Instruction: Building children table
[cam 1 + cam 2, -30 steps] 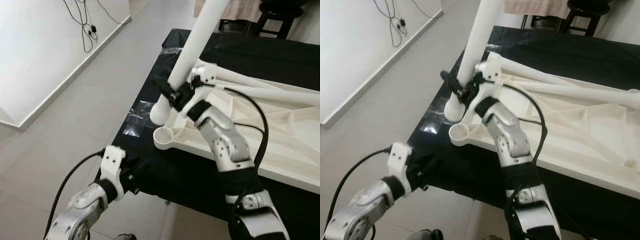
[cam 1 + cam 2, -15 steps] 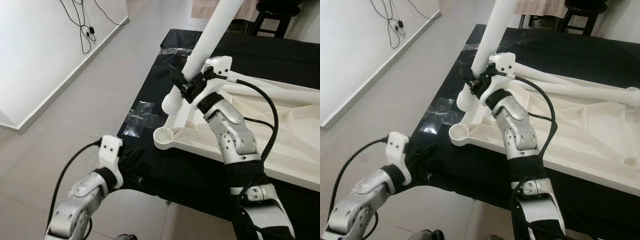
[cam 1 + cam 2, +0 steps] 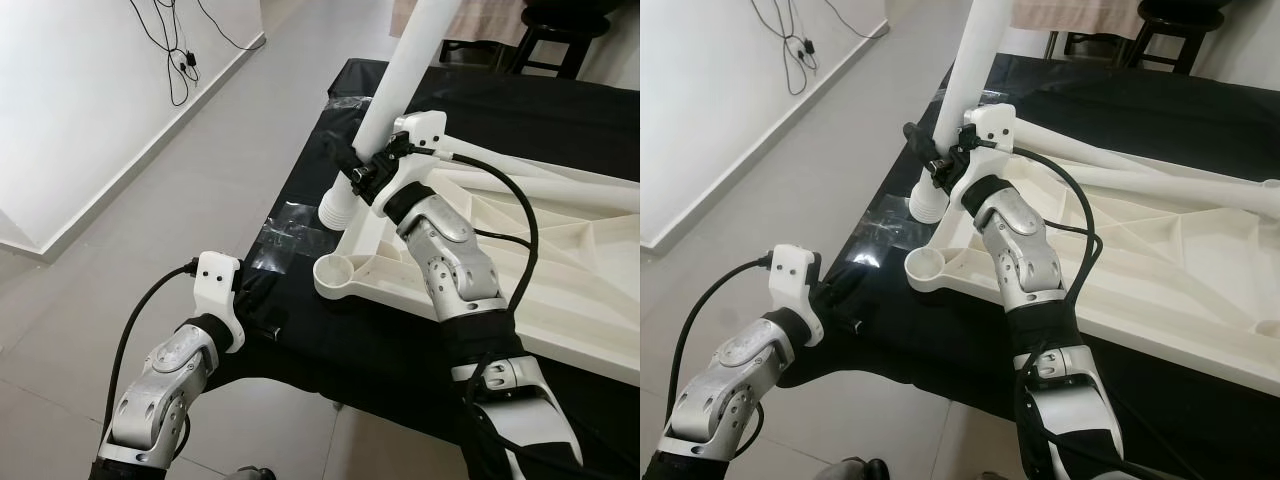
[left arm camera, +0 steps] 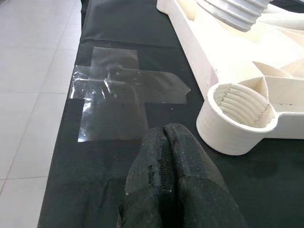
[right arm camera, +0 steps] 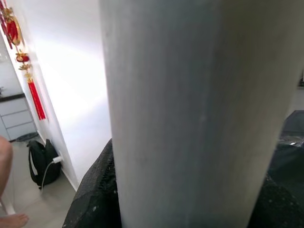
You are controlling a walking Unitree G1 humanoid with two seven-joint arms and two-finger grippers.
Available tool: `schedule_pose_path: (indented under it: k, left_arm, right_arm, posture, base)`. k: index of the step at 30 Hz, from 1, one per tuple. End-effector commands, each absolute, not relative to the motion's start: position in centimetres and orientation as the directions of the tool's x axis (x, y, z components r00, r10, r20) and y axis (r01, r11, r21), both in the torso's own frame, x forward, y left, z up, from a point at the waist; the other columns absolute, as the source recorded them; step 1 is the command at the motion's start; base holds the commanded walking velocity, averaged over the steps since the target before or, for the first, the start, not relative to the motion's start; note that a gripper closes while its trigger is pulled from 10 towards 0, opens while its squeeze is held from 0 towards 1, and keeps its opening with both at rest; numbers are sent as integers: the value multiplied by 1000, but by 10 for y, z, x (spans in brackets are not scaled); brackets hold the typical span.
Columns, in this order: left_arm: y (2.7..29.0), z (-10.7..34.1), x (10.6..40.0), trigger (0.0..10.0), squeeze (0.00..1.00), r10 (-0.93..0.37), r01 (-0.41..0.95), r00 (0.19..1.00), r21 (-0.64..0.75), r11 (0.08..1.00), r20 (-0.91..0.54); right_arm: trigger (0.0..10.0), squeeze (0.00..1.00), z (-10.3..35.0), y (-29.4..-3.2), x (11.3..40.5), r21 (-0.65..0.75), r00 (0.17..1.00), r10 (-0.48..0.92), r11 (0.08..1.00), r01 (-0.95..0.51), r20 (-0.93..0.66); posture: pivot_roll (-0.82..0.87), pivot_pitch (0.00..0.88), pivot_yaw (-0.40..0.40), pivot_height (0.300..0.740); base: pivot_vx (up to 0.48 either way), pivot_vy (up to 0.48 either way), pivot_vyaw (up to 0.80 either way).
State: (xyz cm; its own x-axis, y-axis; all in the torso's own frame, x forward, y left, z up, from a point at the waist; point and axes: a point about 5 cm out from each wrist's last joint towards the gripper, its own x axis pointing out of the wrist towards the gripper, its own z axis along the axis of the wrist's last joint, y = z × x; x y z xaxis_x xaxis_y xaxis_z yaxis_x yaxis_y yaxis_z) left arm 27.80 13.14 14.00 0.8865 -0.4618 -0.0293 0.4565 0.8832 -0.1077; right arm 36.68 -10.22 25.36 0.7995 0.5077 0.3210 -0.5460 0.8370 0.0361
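Left eye view showed, at the far left, a white wall with black cables trailing down it to a pale tiled floor. Nearer, at the lower left, the left gripper hovered over the near left corner of the black cloth covering the work surface. In the left wrist view its two black fingers were pressed together with nothing between them, pointing toward a patch of clear tape stuck on the cloth. Just right of the tape lay the upside-down white table top, its ribbed underside facing up. Its near left corner ended in a round threaded socket, open and unfilled, just beside the left gripper's fingertips.

Further right and farther off, the right gripper clamped a long white table leg. The leg stood tilted, its upper end leaning slightly to the right out of the top of the frame, and its ribbed threaded end hung above the table top's left edge, a little beyond the socket and not inside it. In the right wrist view the black fingers pinched the leg on both sides. To the right, other white legs lay across the table top. At the far right stood a dark stool.
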Motion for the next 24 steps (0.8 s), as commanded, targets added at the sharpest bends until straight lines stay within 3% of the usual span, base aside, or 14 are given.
schedule_pose_path:
  k: [1,12,14,21,24]
  left_arm:
    - [133,135,279,10000,0,-455,451,889,-79,889,-54]
    - [132,130,281,10000,0,-450,449,891,-25,893,-67]
    - [132,129,282,10000,0,-449,450,890,-15,893,-76]
    - [133,126,285,10000,0,-443,445,892,0,896,-86]
    - [132,127,286,10000,0,-444,446,893,8,895,-72]
  right_arm:
    - [10000,0,257,-102,368,23,804,501,844,-535,319]
    - [10000,0,255,-121,361,46,825,455,867,-497,335]
    - [10000,0,257,-121,359,49,817,456,863,-502,353]
    - [10000,0,259,-118,359,42,807,458,860,-508,373]
    - [10000,0,260,-117,361,54,813,457,860,-507,360]
  posture:
    - [-28,99,4,740]
    - [-46,89,4,740]
    - [-46,88,5,740]
    - [-35,75,0,740]
    - [-37,78,0,740]
  base:
    - [0,0,-800]
    - [0,0,-800]
    - [0,0,0]
    - [0,480,0]
    - [0,0,-533]
